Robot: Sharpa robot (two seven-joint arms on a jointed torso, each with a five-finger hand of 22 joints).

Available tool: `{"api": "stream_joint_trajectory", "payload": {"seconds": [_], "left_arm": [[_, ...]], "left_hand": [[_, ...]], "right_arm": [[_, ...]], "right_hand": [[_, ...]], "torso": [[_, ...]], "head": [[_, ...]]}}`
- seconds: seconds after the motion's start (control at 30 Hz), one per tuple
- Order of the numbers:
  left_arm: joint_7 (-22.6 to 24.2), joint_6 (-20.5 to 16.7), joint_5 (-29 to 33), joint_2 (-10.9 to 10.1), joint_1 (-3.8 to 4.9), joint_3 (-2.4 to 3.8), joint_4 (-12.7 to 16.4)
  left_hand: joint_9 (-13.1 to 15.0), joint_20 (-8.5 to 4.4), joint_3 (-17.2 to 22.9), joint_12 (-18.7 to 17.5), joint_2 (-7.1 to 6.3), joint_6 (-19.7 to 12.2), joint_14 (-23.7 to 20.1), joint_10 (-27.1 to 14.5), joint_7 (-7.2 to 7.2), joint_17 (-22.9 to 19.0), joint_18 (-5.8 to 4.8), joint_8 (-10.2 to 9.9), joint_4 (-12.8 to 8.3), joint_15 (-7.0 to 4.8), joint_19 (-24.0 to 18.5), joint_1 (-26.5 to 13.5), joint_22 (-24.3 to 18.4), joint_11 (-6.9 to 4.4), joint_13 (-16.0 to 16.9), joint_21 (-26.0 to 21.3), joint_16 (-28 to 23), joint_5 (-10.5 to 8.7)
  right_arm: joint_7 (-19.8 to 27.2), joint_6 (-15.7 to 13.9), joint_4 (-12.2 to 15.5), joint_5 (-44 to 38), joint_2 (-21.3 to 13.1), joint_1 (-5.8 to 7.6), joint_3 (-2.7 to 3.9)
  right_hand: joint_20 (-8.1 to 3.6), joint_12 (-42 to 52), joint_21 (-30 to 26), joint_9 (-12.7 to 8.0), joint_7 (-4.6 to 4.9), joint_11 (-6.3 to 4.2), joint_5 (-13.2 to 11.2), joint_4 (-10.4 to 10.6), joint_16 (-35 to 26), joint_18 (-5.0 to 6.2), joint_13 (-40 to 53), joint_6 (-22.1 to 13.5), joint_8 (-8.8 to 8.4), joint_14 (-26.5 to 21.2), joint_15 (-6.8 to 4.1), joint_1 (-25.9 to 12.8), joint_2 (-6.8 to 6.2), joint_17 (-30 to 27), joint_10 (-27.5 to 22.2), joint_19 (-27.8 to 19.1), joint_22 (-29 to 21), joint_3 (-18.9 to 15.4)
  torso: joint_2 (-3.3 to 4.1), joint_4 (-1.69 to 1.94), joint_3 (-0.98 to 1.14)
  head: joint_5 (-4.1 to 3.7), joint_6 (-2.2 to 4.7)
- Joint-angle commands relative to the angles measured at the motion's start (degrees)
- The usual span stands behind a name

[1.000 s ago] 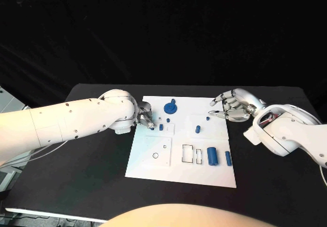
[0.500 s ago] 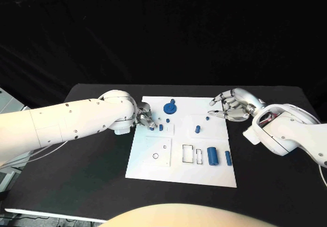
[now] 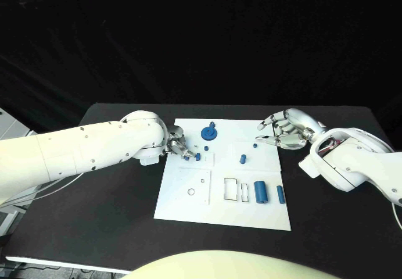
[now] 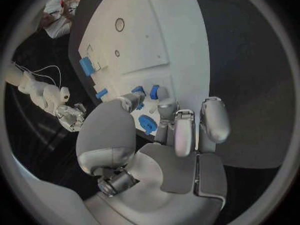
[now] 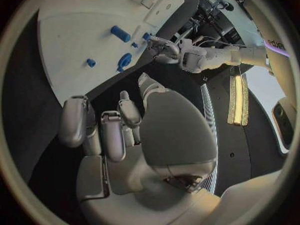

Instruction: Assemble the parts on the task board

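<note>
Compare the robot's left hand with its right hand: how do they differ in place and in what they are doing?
The left hand is at the task board's left edge, fingertips above the small blue parts; the right hand hovers off the board's far right corner over the black table, touching no part. Both are silver, on white arms.

The left hand [image 3: 176, 145] leaves the small blue parts by its fingertips in view.

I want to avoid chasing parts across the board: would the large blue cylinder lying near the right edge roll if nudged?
Probably. The large blue cylinder lies on its side on the flat task board, so a sideways nudge would likely roll it. It looks rigid and light. The slimmer blue piece beside it might stop it.
</note>
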Motion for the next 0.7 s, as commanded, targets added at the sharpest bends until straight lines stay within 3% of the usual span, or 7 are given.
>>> {"api": "stream_joint_trajectory", "payload": {"seconds": [0.03,0.23,0.43,0.53,0.63,0.7], "left_arm": [[-0.60,0.13,-0.08,-0.16,-0.14,-0.09,-0.14],[0.10,-1.23,-0.17,-0.85,-0.15,0.17,0.52],[3.39,-6.53,2.93,-1.90,-0.15,0.77,0.97],[5.29,-8.82,5.08,-2.40,-0.14,1.24,1.30],[8.29,-11.60,8.63,-3.03,-0.13,1.76,1.74],[9.62,-13.00,10.20,-3.27,-0.12,1.95,1.89]], "left_hand": [[-0.09,0.11,-0.41,-0.27,-0.04,-0.07,4.83,-0.25,0.47,10.89,-0.82,-0.22,-0.08,0.01,-0.29,0.50,-0.07,0.03,-0.08,-0.35,-0.28,0.01],[-0.09,0.12,-0.78,-0.19,0.24,-0.05,4.83,-0.19,0.45,10.90,-0.79,-0.22,-0.06,0.01,-0.34,0.62,-0.15,0.01,0.06,-0.40,-0.27,0.13],[0.13,0.31,-0.81,-1.23,3.04,-1.50,4.24,-1.94,0.74,9.21,-0.35,-0.34,-0.37,0.23,-1.80,4.60,-2.24,0.27,-1.72,-1.67,-1.23,0.83],[0.09,0.55,-0.86,-2.11,2.61,-2.79,3.93,-3.41,1.27,8.42,-0.09,-0.71,-0.17,0.54,-2.73,5.27,-3.56,0.70,-3.16,-2.45,-1.69,0.80],[-0.05,1.36,-4.27,-4.64,0.88,-5.02,3.02,-7.32,2.41,6.36,0.43,-1.41,0.04,1.49,-4.73,3.33,-6.26,1.78,-7.34,-4.14,-2.87,0.55],[-0.29,1.73,-5.77,-5.42,0.92,-5.89,2.36,-8.88,2.81,5.00,0.79,-1.77,0.07,1.85,-5.99,2.99,-7.95,2.17,-8.81,-5.21,-3.64,0.58]], "right_arm": [[0.49,0.41,0.10,-0.51,-0.02,-0.04,0.00],[0.52,0.46,0.09,-0.51,-0.02,-0.04,0.00],[0.54,0.47,0.07,-0.51,-0.02,-0.11,0.00],[0.55,0.45,0.05,-0.51,-0.03,-0.15,0.00],[0.56,0.41,0.04,-0.51,-0.04,-0.20,0.00],[0.56,0.40,0.04,-0.51,-0.04,-0.21,0.00]], "right_hand": [[-0.17,-0.12,-0.37,-0.05,-0.05,-0.19,0.26,-0.11,-0.19,1.02,-0.04,-0.20,0.23,3.33,0.19,-0.52,-0.16,5.97,-0.40,-0.43,4.15,0.30],[-0.17,-0.12,-0.37,-0.05,-0.05,-0.19,0.26,-0.11,-0.19,1.02,-0.04,-0.20,0.23,3.33,0.19,-0.52,-0.16,5.97,-0.40,-0.43,4.15,0.30],[-0.17,-0.17,-0.40,-0.05,-0.04,-0.20,0.26,-0.11,-0.29,1.01,-0.08,-0.20,0.24,3.28,0.19,-0.52,-0.14,5.84,-0.43,-0.43,4.13,0.33],[-0.17,-0.17,-0.40,-0.05,-0.04,-0.20,0.26,-0.11,-0.29,1.01,-0.08,-0.20,0.24,3.28,0.19,-0.52,-0.14,5.84,-0.43,-0.43,4.13,0.33],[-0.17,-0.17,-0.40,-0.05,-0.04,-0.20,0.26,-0.11,-0.29,1.01,-0.08,-0.20,0.24,3.28,0.19,-0.52,-0.14,5.84,-0.43,-0.43,4.13,0.33],[-0.17,-0.17,-0.40,-0.05,-0.04,-0.20,0.26,-0.11,-0.29,1.01,-0.08,-0.20,0.24,3.28,0.19,-0.52,-0.14,5.84,-0.43,-0.43,4.13,0.33]], "torso": [[0.02,-0.02,-0.02],[0.07,-0.05,-0.04],[-0.03,-0.05,-0.04],[0.00,-0.03,-0.05],[-0.04,0.00,-0.03],[-0.06,0.00,-0.01]], "head": [[-0.05,0.07],[-0.17,0.21],[-0.35,0.33],[-0.50,0.41],[-0.52,0.55],[-0.52,0.55]]}}
